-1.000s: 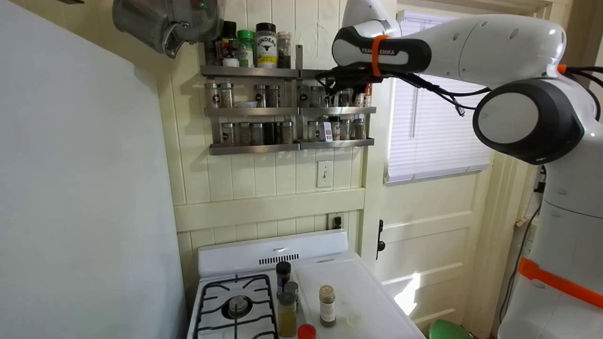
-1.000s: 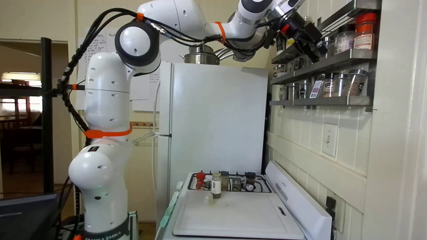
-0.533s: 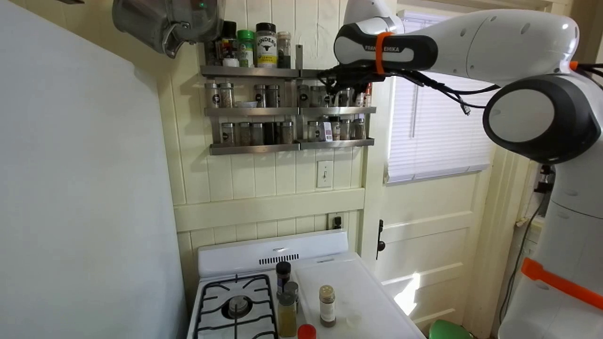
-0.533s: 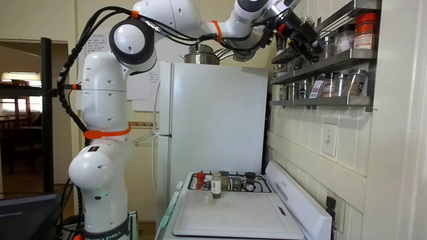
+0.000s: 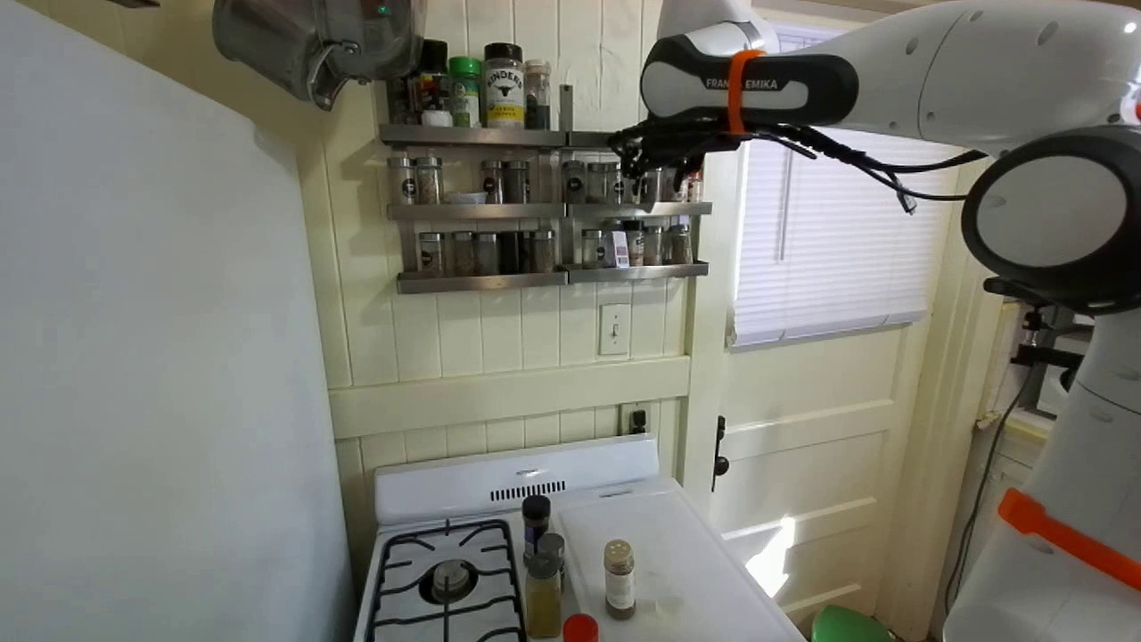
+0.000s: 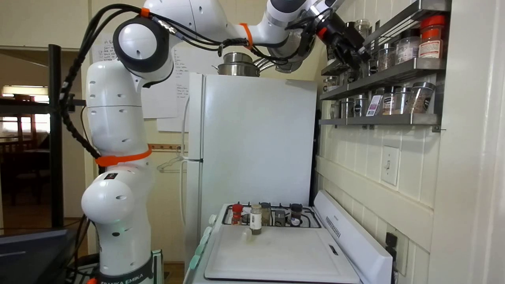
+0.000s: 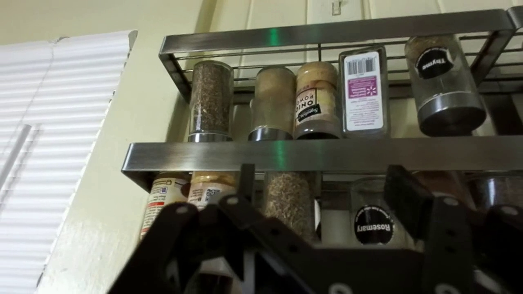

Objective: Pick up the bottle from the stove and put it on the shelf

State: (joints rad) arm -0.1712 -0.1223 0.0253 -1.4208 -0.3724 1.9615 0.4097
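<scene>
1. Clearly, the hand (image 7: 325, 188) hangs beside the shelf (image 7: 335, 155), spread wide, holding nothing visible.
2. The bottle (image 6: 279, 218), apparently the small dark one, stands upright on the stove surface (image 6: 284, 256), nearer its back edge, well below the hand, probably calling for descent.

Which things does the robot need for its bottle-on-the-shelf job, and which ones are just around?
For the job:
gripper, open
shelf
stove
bottle: there are several, and I can't tell which one is meant

Just around:
fridge
pots
blinds
light switch
</scene>
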